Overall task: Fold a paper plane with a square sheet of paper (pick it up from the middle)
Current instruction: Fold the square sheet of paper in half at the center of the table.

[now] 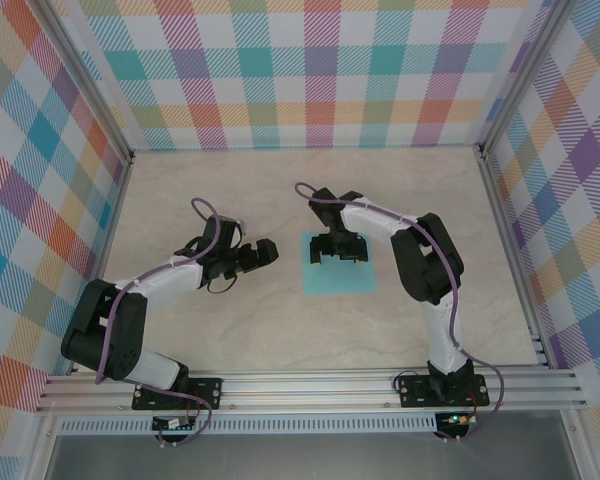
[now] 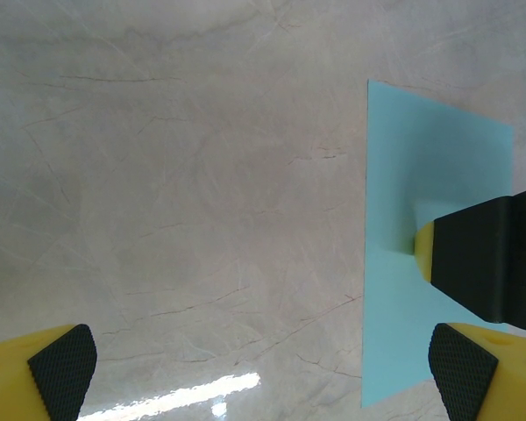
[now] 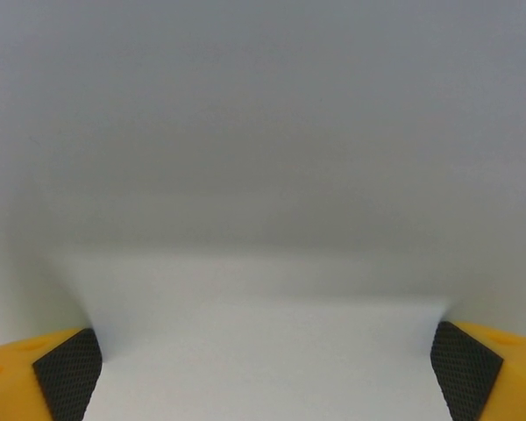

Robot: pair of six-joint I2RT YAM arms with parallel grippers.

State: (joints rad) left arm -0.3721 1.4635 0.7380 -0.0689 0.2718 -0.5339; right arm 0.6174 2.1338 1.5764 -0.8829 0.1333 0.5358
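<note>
Top: one square sheet of paper (image 1: 338,278) lies flat mid-table (image 1: 230,190), all four edges down. Bare table is open at 12, 3 and 6 o'clock of it. Two grippers. The right gripper (image 1: 337,252) is over the sheet's middle, jaws spread, nothing held. The left gripper (image 1: 263,254) is near the 9 o'clock edge, jaws spread, empty.

Left wrist: sheet at 3 o'clock with one right-gripper finger (image 2: 482,259) over it. Open table from 9 to 12.

Right wrist: both pads (image 3: 66,368) wide apart, a blurred pale surface close below. Can't tell if they touch it.
</note>
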